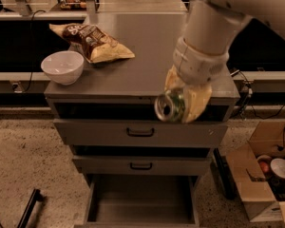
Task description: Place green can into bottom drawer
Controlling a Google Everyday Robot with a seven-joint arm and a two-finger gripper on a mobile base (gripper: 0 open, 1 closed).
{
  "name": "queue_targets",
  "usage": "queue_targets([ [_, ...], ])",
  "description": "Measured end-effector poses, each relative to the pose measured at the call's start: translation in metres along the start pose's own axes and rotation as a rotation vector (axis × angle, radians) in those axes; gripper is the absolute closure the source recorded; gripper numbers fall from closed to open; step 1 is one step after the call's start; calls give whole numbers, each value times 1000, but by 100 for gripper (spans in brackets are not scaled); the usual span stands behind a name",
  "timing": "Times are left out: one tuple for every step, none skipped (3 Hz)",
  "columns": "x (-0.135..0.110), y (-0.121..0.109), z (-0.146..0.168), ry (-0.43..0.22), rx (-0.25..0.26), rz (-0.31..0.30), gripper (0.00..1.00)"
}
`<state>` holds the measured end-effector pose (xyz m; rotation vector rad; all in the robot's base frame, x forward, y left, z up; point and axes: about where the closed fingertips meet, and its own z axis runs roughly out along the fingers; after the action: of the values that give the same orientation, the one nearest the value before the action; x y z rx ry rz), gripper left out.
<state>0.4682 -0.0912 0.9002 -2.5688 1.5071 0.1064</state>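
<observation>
My arm [213, 27] enters from the upper right and slopes down to the left. Its white wrist [197, 63] ends in the gripper [183, 101], right of centre, whose tan fingers [198, 101] clamp the tilted green can [170, 106].

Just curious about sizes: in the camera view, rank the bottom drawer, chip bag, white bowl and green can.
1. bottom drawer
2. chip bag
3. white bowl
4. green can, held in the gripper at the cabinet's front edge, nearer the camera, so bowl versus can is unsure.
</observation>
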Motion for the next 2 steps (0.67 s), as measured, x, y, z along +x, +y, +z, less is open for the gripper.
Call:
queue_targets([
  [-37, 48, 16, -128, 80, -39, 100],
  [-36, 90, 49, -240, 184, -5, 100],
])
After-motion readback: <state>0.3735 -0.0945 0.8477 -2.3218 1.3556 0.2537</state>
